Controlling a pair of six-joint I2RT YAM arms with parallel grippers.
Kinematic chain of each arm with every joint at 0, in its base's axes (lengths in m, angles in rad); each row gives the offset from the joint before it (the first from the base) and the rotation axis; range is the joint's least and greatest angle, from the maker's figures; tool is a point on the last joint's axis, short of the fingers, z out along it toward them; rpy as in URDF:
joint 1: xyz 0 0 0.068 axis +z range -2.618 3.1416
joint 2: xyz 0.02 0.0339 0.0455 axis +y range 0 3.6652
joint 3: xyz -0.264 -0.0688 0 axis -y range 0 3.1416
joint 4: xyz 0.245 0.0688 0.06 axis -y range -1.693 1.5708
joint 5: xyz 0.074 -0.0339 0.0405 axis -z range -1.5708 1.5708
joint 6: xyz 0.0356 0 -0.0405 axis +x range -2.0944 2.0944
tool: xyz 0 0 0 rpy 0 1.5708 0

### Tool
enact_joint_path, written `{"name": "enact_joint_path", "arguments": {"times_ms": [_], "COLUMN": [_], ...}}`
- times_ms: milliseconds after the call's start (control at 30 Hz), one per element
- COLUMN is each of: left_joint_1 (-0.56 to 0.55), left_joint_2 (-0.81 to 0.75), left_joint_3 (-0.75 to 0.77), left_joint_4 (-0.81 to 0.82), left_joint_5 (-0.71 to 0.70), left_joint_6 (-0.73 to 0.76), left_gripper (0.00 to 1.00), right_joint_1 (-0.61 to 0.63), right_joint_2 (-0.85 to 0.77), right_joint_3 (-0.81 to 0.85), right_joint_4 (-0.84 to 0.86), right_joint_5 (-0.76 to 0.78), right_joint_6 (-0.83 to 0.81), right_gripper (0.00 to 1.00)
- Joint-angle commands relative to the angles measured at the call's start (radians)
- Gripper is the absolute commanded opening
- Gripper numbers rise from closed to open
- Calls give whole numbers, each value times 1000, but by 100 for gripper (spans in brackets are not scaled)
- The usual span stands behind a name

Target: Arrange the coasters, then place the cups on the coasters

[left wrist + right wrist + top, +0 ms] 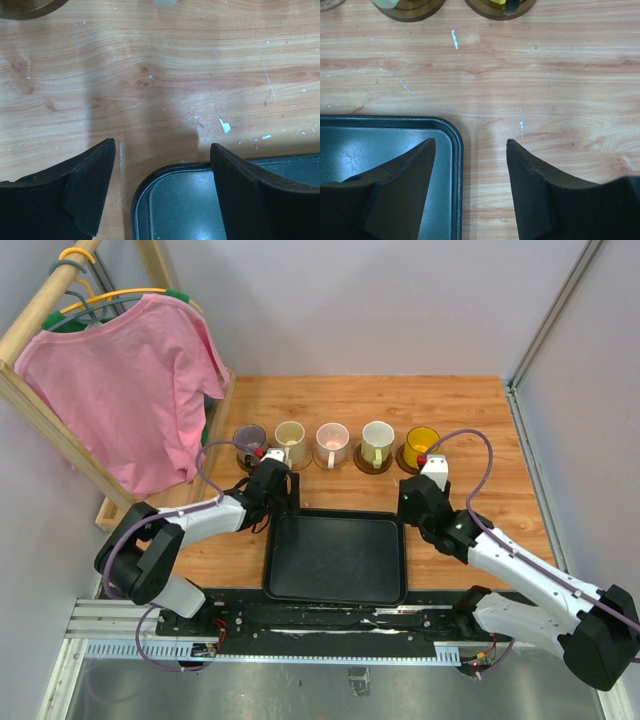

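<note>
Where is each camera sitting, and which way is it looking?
Top view: sits high behind the robot, looking down on the table, the row of cups, the tray and a pink shirt; the left arm and right arm show.
Left wrist view: rides on the left arm, looking down at bare wood and the tray's corner; its two black fingers show.
Right wrist view: rides on the right arm, looking down at the tray's other far corner and two coasters; its fingers show.
Shared: all three views show the tray.
</note>
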Motion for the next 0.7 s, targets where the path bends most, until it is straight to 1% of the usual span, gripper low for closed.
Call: {"name": "enact_joint_path", "arguments": {"times_ms": [0,100,233,300,367,533,667], "left_joint_1": [-12,-12,-12,-12,-12,-8,-6], "left_joint_2": [-72,-147,-262,-323,-387,-549,-681], "left_joint_3": [19,40,72,82,88,120,146], "left_joint_4": [-41,-66,-106,-130,-163,-258,-317], "left_joint_5": [-53,-80,-140,-195,-286,-457,-522], "left_joint_6": [-5,-2,-4,-1,5,18,23], "left_gripper": [80,81,82,82,83,91,92], "right_joint_1": [-16,-17,-17,-20,-28,-53,-65], "right_joint_2": [-43,-78,-152,-195,-245,-391,-484], "right_joint_3": [3,12,13,15,16,17,38], "right_joint_4": [-42,-63,-78,-97,-112,-152,-207], "right_joint_5": [83,149,289,359,415,500,528], "right_joint_6": [10,-2,-31,-38,-45,-58,-65], "right_gripper": [62,66,80,86,91,95,98]}}
